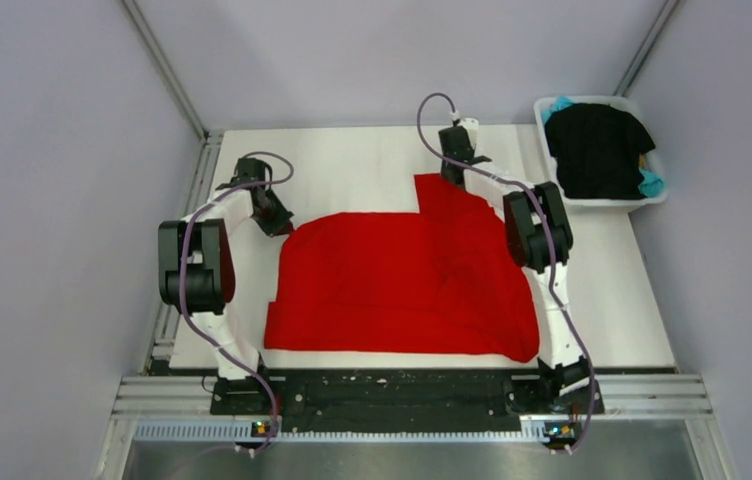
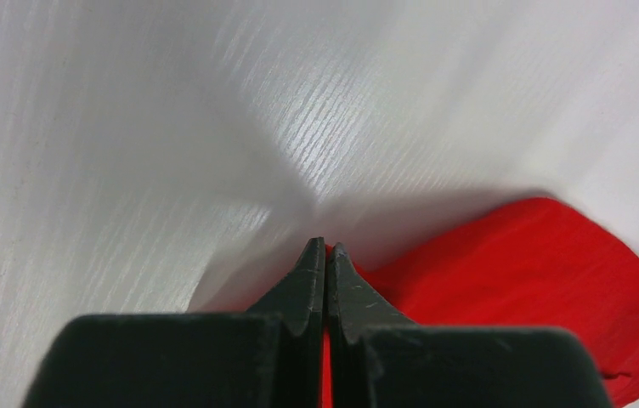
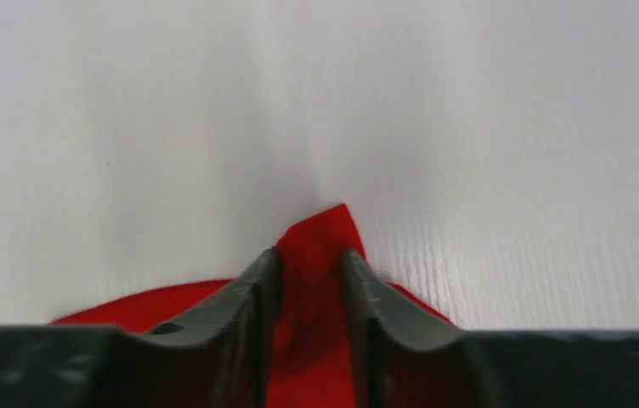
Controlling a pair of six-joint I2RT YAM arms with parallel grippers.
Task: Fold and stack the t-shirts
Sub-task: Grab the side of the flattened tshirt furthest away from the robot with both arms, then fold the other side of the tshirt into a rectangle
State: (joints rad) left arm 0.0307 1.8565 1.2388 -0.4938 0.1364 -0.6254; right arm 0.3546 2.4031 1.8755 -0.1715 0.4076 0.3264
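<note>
Red t-shirt [image 1: 402, 285] edge, white table [image 1: 362, 165] beyond

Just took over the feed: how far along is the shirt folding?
Done: nothing yet; no folded stack shows. In hand: the red t-shirt lies spread on the table, left gripper pinching its far edge and right gripper closing on it. Left: the black t-shirt and teal t-shirt sit in the tub.

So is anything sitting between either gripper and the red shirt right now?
Nothing visible. The right gripper is closing on a corner of the red t-shirt between its fingers. The left gripper is shut at the shirt's far left edge, with red cloth showing between its fingers.
</note>
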